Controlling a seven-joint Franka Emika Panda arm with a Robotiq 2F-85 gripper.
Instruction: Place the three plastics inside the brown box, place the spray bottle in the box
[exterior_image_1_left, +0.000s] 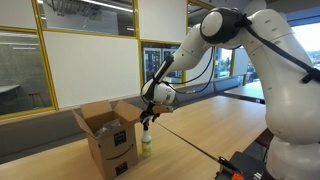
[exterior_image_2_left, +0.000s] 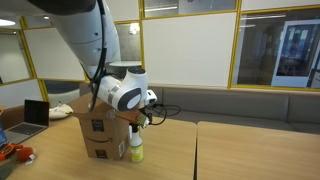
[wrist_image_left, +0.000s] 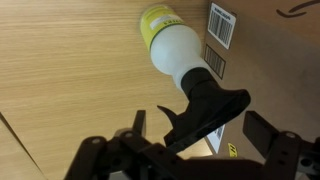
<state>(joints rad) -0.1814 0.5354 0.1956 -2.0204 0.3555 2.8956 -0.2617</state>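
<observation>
The small, slim spray bottle with a yellowish translucent body and dark nozzle (exterior_image_1_left: 146, 145) is standing upright at lower centre in both exterior views, just beside the brown cardboard box (exterior_image_1_left: 105, 142). The Robotiq gripper (exterior_image_1_left: 148, 118) is hovering directly above it, jaws spread wide and gripping nothing. In the wrist view the nozzle (wrist_image_left: 210, 98) is sitting between the open fingers, with the bottle's long axis running from there toward the top of the frame.

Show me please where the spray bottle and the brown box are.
spray bottle (wrist_image_left: 177, 50), wrist view, on its pale body.
brown box (exterior_image_1_left: 110, 146), an exterior view, on its side wall.
</observation>
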